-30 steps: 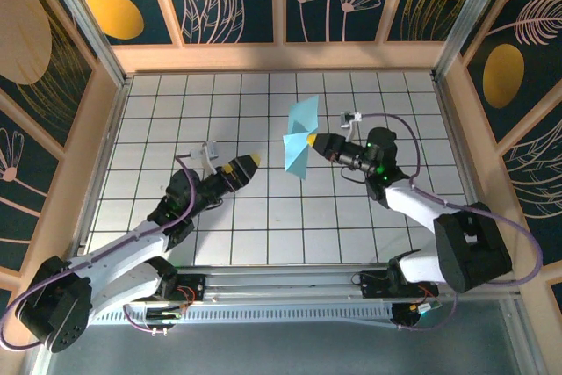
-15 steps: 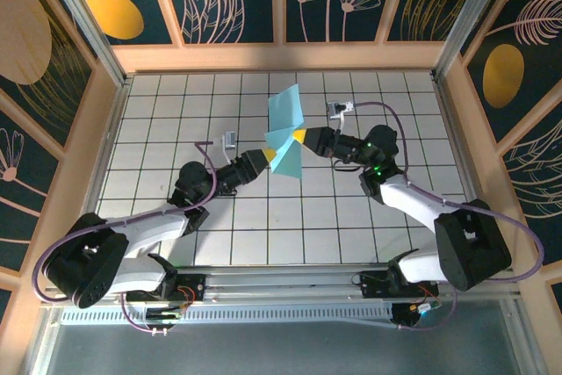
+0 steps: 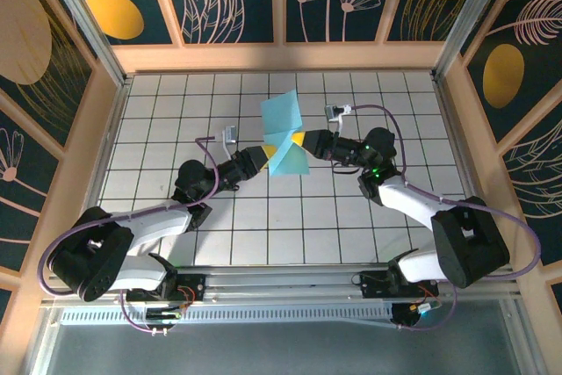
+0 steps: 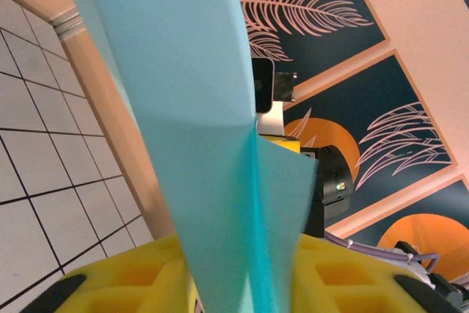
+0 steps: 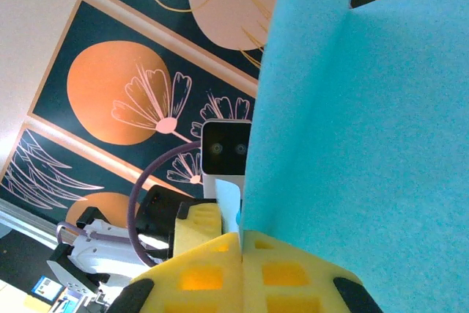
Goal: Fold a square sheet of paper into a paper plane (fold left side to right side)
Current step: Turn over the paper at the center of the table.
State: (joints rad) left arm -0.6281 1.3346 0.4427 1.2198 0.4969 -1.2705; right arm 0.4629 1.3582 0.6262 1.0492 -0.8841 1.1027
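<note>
The square sheet of paper (image 3: 283,117) is a light-blue creased shape held upright in mid-air above the middle of the tiled table. My right gripper (image 3: 299,140) comes at it from the right and is shut on its edge; in the right wrist view the yellow pads (image 5: 278,273) press together with the paper (image 5: 352,122) rising from the seam of the gripper (image 5: 242,243). My left gripper (image 3: 263,155) meets the sheet from the left. In the left wrist view the paper (image 4: 198,108) stands between the yellow fingers (image 4: 132,284) of that gripper (image 4: 242,287) and hides the gap.
The white grid table (image 3: 176,111) is boxed in by wooden walls (image 3: 281,57) at the back and on both sides. A metal rail (image 3: 281,283) runs along the near edge by the arm bases. Both arms stretch inward and meet near the centre.
My left arm has reached up and right to the paper, and its jaws have narrowed around the sheet. My right gripper has carried the paper slightly left.
</note>
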